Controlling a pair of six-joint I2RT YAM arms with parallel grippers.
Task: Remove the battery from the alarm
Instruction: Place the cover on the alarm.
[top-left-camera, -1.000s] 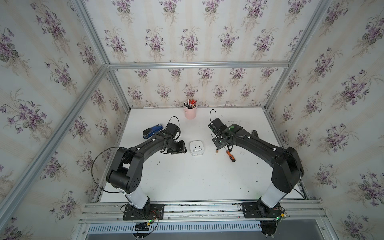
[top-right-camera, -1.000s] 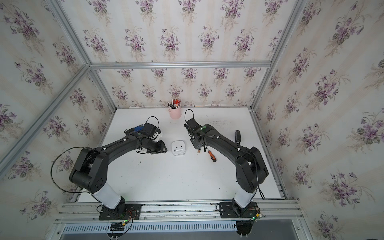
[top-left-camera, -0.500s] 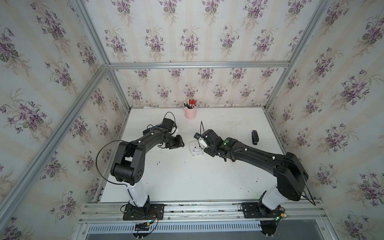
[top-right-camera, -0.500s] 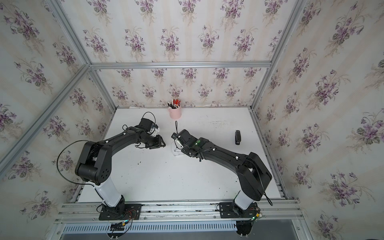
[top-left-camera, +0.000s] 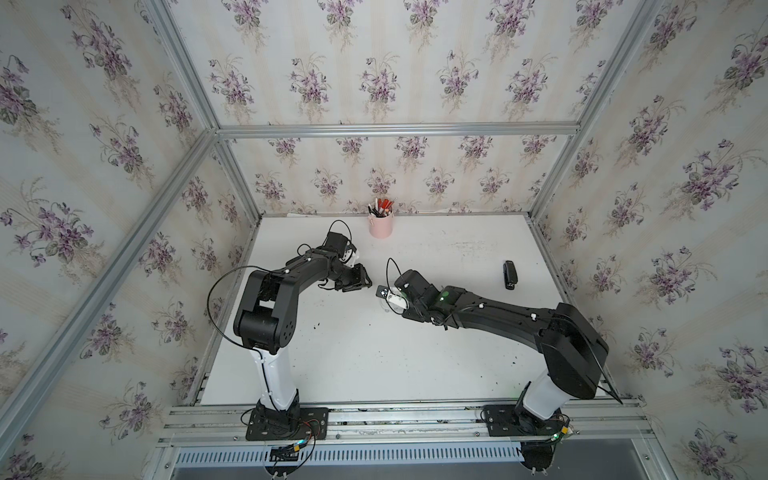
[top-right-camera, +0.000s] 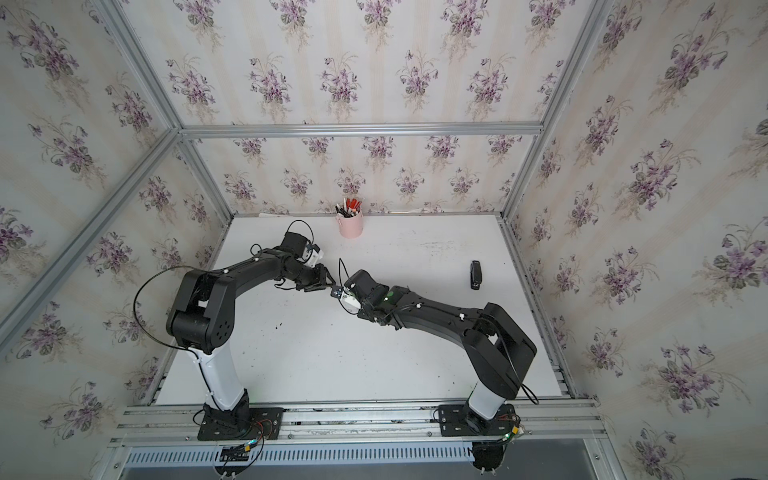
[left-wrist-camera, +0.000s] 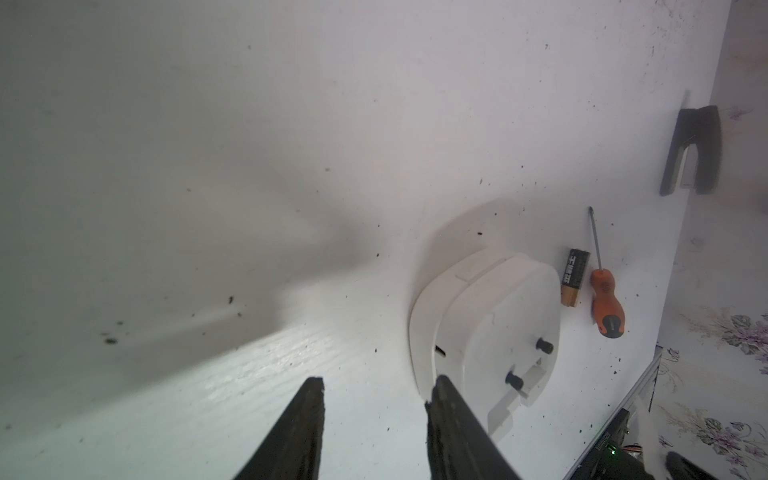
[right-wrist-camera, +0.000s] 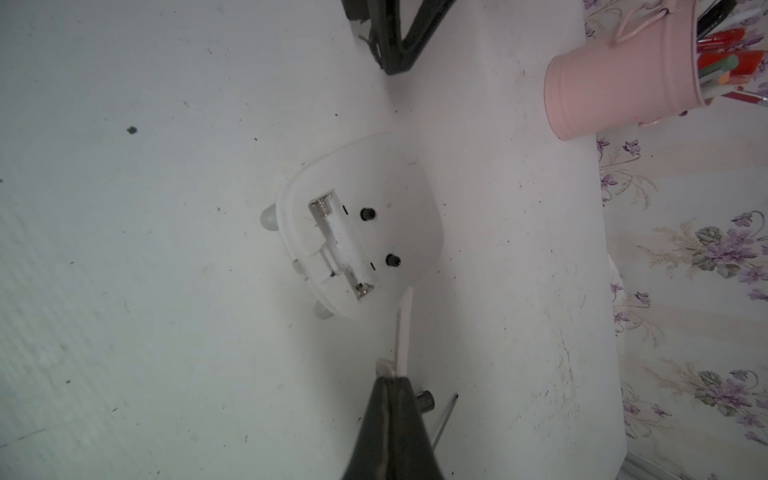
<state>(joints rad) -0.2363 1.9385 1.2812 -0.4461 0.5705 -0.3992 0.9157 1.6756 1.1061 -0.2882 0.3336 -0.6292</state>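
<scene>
Well, in both top views my arms meet over the middle of the table; the left gripper and the right gripper sit nearly tip to tip, a pink pen cup stands at the back wall and a black stapler lies well apart on the right side; whatever lies beneath my right wrist is hidden there. From the left wrist camera the alarm lies face down; the battery lies on the table just beside it, between it and the orange-handled screwdriver — out of the clock, then; my left fingers stand partway apart with nothing between them, one tip at the alarm's rim, touching or not I cannot tell. From the right wrist camera the battery bay is open and empty, its spring bare; the right jaws are pinched shut on a thin white lid, which I take for the bay's cover. I judge the removal done and only tidying left; I would lower the lid flat onto bare table away from the battery, release only once it rests, and back the left gripper off without nudging the alarm — a shove could set the battery rolling.
</scene>
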